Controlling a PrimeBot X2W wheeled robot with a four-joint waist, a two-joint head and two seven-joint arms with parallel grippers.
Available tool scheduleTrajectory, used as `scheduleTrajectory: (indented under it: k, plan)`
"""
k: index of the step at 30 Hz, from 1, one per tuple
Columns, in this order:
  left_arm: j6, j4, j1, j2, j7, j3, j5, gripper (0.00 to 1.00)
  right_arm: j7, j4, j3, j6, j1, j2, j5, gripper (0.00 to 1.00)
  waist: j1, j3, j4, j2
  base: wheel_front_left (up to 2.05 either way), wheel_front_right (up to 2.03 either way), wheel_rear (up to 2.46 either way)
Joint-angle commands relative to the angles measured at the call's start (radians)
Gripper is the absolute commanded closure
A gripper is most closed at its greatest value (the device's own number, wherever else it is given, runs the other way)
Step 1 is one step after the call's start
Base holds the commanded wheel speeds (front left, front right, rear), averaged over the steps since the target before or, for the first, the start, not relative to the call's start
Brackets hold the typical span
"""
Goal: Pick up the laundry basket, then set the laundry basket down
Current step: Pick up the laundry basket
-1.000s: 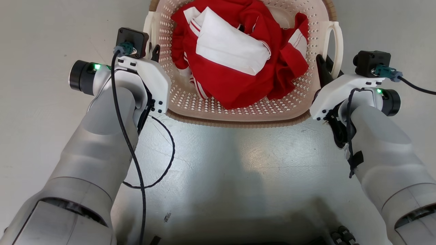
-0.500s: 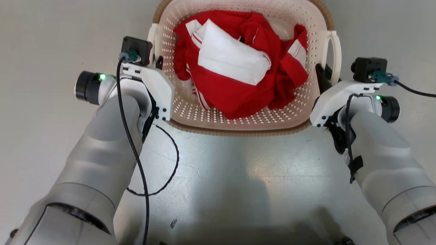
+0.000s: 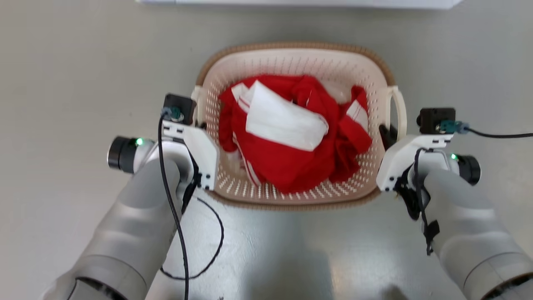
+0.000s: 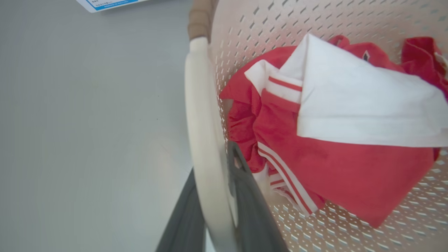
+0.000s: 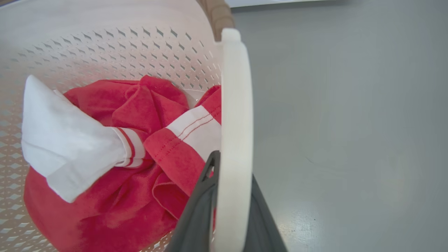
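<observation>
Nearest, in the lower corners of the head view, both pale forearms reach up the frame as they did a second ago. The left gripper point(image 4: 214, 182) has its jaws pinching the left handle point(image 4: 202, 133), one dark finger on each side of the white loop. The right gripper point(image 5: 232, 171) pinches the right handle point(image 5: 234, 105) the same way. Neither hold has altered.

The framing has changed. The laundry basket point(image 3: 295, 62) was cut off by the top edge. It now lies whole in the middle of the frame, with the red and white clothes point(image 3: 291, 166) undisturbed inside. The whole picture shifted, so the head moved, and the load too.

Beyond the basket, more floor point(image 3: 62, 83) and a white edge point(image 3: 291, 2) at the very top have come into view. The carry looks under way, though I cannot tell whether the basket is clear of the floor.
</observation>
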Motion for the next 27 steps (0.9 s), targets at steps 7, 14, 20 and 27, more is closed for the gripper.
scheduleTrajectory:
  k: [7,14,20,27]
  plan:
    - [-0.011,0.003,0.097,0.010,0.055,-0.031,-0.050,1.00,0.050,-0.013,0.054,0.007,0.103,0.028,0.032,1.00,0.0000,-0.196,-0.017,0.0000,0.00,0.00,0.00]
    - [-0.023,0.025,0.184,0.010,0.101,-0.055,-0.088,1.00,0.099,-0.028,0.100,0.007,0.178,0.028,0.081,1.00,0.0000,-0.348,-0.038,0.0000,0.00,0.00,0.00]
    - [-0.051,0.048,0.267,0.012,0.101,-0.070,-0.096,1.00,0.149,-0.051,0.152,0.007,0.242,0.028,0.125,1.00,0.0000,-0.456,-0.053,0.0000,0.00,0.00,0.00]
    - [-0.084,0.057,0.339,0.023,0.110,-0.079,-0.109,1.00,0.201,-0.063,0.206,0.007,0.284,0.028,0.173,1.00,0.0000,-0.556,-0.071,0.0000,0.00,0.00,0.00]
